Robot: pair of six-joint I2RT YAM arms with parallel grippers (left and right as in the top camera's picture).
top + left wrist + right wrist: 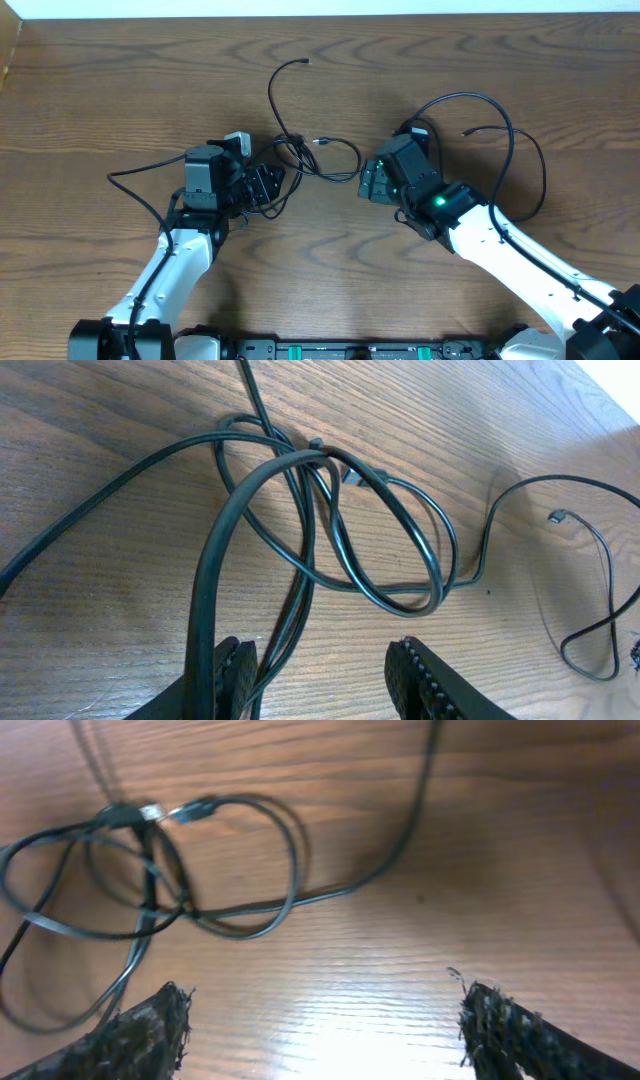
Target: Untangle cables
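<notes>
The black cables lie tangled [303,155] on the wooden table between my two grippers. The knot of overlapping loops shows in the left wrist view [330,510] and the right wrist view [150,870]. One strand runs up to a loose plug end [305,62]. Another small plug [319,141] lies by the knot. My left gripper [272,185] is open [320,660]; thin strands pass just inside its left finger. My right gripper [366,182] is open and empty [322,995], right of the tangle. No white cable shows.
A further thin black loop [520,150] with a plug end [466,131] lies right of the right arm; it also shows in the left wrist view [600,600]. A black wire [135,180] runs left from the left arm. The table's far edge [320,16] is at the top.
</notes>
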